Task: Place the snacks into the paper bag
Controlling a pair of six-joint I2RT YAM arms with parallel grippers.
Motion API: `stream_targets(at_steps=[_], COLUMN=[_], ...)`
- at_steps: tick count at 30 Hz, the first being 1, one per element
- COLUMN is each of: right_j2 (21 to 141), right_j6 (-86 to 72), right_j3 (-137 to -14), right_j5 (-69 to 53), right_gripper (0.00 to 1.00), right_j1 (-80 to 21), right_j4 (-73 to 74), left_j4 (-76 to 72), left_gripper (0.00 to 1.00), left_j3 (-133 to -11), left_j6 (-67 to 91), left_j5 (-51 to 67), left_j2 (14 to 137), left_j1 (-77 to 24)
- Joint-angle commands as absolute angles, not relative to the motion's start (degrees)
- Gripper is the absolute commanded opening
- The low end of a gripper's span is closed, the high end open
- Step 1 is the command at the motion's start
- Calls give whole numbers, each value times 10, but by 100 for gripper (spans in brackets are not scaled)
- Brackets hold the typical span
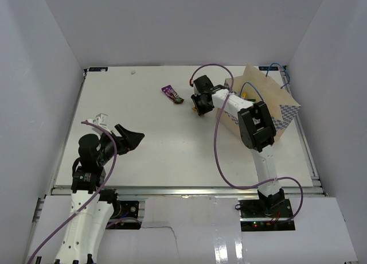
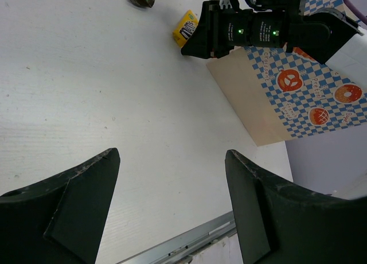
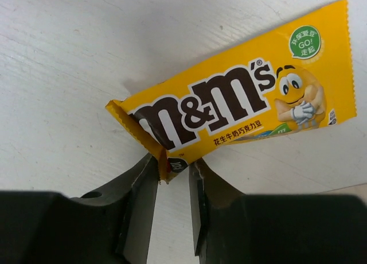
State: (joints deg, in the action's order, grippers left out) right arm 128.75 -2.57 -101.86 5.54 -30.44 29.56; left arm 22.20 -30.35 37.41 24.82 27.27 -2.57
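Glossy M&M's pack (image 3: 229, 97), zigzag corner in right gripper (image 3: 172, 166), possibly creased

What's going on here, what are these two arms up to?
The right fingers are closing on a corner of a yellow M&M's pack close beside the paper bag, so that snack is not in the bag yet. The left fingers hang open above the table, holding nothing. A purple packet lies farther out, untouched.

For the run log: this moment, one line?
left gripper open, empty | right gripper closing on M&M's pack | purple packet on table
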Motion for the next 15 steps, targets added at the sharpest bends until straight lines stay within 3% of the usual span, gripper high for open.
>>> stream_targets(at_steps=[1, 7, 12, 15], right_j2=[1265, 1248, 1245, 1237], right_j6=[-9, -10, -8, -1], right_j3=[-1000, -993, -991, -978], right_j5=[35, 31, 21, 12], right_gripper=[32, 39, 15, 8], right_j1=[-304, -304, -305, -305], right_j4=[297, 297, 295, 289], left_j4=[211, 207, 207, 207], left_gripper=[85, 86, 86, 86], left_j3=[-301, -296, -295, -294], left_j6=[375, 375, 374, 376], left_j5=[252, 253, 254, 254], left_j2=[272, 271, 270, 266], left_j1=[-25, -25, -24, -25])
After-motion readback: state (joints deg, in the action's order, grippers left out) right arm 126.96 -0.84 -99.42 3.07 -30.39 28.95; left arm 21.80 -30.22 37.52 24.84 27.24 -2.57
